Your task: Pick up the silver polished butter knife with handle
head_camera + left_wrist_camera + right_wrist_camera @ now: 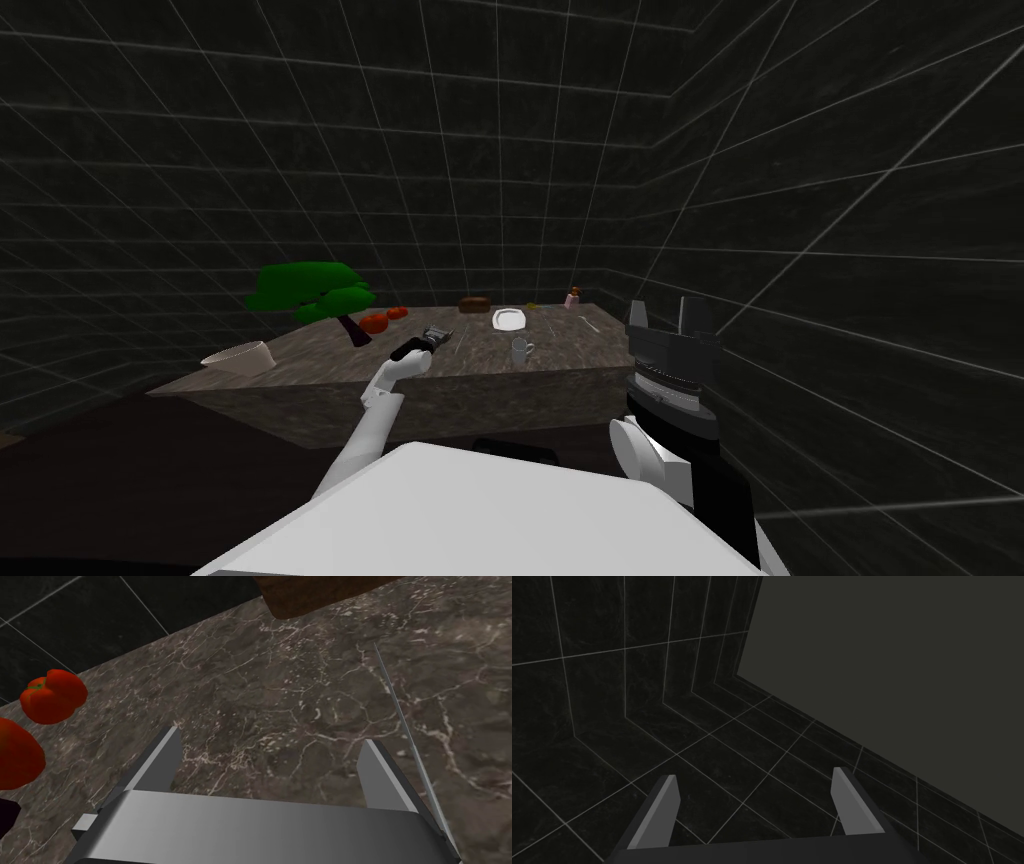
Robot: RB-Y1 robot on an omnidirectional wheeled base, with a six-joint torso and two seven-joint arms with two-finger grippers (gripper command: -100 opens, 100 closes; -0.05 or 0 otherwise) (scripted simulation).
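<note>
The silver butter knife (pixel 420 763) shows in the left wrist view as a thin, polished blade seen almost edge-on. It lies on the brown-grey veined marble tabletop (pixel 280 686), just outside one finger of the left gripper (pixel 271 736) and running alongside it; its handle cannot be made out. That gripper's jaws are released and spread wide, with only bare marble between them, and the knife is not held.

Beyond the fingertips sits a dark brown block (pixel 310 593). Off to the gripper's other side lie two glossy red peppers (pixel 52 696), near the table's edge.

In the head view the left gripper (pixel 437 337) hangs over the table (pixel 300 370) at the centre of the frame. The peppers (pixel 397 312) are up and to its left, beside a green-leaved plant (pixel 310 288). The brown block (pixel 474 303) and a white plate (pixel 508 319) lie up and to its right, and a small grey mug (pixel 521 350) stands just right of it. A pale bowl (pixel 240 356) rests at the table's left end.

The right gripper (pixel 666 312) is raised at centre right, clear of the table. In its own wrist view the right gripper (pixel 754 773) has its jaws released and holds nothing.
</note>
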